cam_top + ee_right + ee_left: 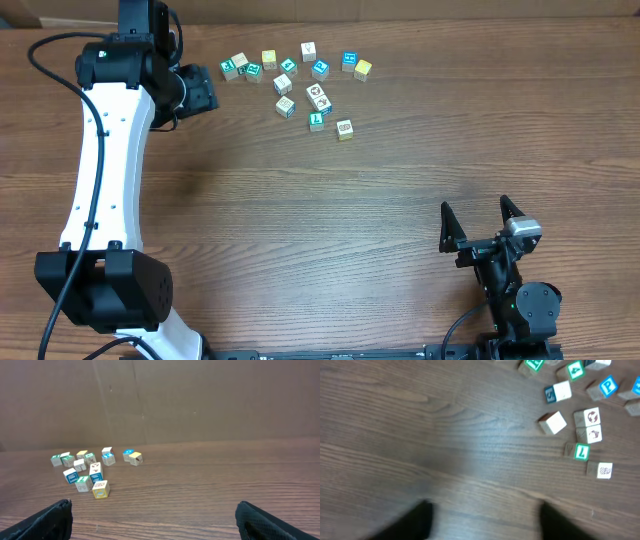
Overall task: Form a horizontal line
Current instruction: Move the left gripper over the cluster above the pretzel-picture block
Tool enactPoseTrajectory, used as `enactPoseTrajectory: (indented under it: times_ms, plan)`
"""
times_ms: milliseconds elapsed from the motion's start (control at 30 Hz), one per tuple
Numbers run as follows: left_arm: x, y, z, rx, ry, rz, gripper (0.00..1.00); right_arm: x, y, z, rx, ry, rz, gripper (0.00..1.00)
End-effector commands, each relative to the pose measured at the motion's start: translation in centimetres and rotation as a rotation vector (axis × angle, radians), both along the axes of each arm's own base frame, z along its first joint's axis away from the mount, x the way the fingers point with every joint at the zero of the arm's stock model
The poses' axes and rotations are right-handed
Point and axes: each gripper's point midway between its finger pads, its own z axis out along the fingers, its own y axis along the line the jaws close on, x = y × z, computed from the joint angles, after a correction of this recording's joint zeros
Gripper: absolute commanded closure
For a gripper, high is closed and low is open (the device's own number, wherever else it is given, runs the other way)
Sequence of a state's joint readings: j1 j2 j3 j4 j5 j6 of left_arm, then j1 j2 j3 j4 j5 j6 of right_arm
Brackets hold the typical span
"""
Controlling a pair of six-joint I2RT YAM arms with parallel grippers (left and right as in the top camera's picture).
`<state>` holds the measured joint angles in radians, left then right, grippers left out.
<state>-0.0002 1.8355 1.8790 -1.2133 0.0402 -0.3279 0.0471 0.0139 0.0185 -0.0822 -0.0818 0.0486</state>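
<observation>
Overhead, I can see the blocks [300, 85] bunched at the far edge of the table [300, 220], a ragged row along the back and a loose clump trailing toward me, ending at a lone pale block [344, 129]. No straight line yet, by my reckoning.

The left gripper [485, 515] hangs just beside the left end of the bunch. Its wrist camera shows both dark fingers [420, 517] spread apart with only bare wood between them, so it is empty-handed. The right gripper [475, 212] sits well apart at the near right corner, its prongs splayed wide, holding nothing.

The crowding worries me. Several blocks touch, such as the green L block [581, 452] and the ones stacked behind it. Spread fingers coming down around one could clip a neighbour and scatter the clump. A pinch that catches two at once would likely drag both off line. The left wrist picture is blurry too (hard to judge edges from that), so a misjudged descent seems possible. The yellow block [363, 69] at the far right looks a long reach for the left arm.
</observation>
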Motion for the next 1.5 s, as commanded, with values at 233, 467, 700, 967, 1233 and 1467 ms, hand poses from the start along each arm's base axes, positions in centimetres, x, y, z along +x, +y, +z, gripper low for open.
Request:
enactPoseTrajectory:
  times_ms: [233, 467, 700, 967, 1233, 1467]
  plan:
    - [0.9, -2.5, 0.1, -0.029, -0.029, -0.057, 0.87, 0.0, 0.0, -0.1, -0.004, -0.006, 0.003, 0.0]
    - [3.2, -6.5, 1.2, -0.022, -0.148, -0.266, 0.67, 0.0, 0.0, -0.1, -0.004, -0.006, 0.003, 0.0]
    - [5.3, -8.4, 2.3, -0.02, -0.247, -0.307, 0.51, 0.0, 0.0, -0.1, -0.004, -0.006, 0.003, 0.0]
    - [7.1, -9.4, 2.6, -0.021, -0.317, -0.321, 0.5, 0.0, 0.0, -0.1, -0.004, -0.006, 0.003, 0.0]
    - [8.3, -9.6, -0.6, -0.014, -0.27, -0.335, 0.49, 0.0, 0.0, -0.1, -0.004, -0.006, 0.003, 0.0]
    - [9.4, -9.7, -4.1, 0.012, -0.224, -0.381, 0.46, 0.0, 0.0, -0.1, -0.004, -0.006, 0.003, 0.0]
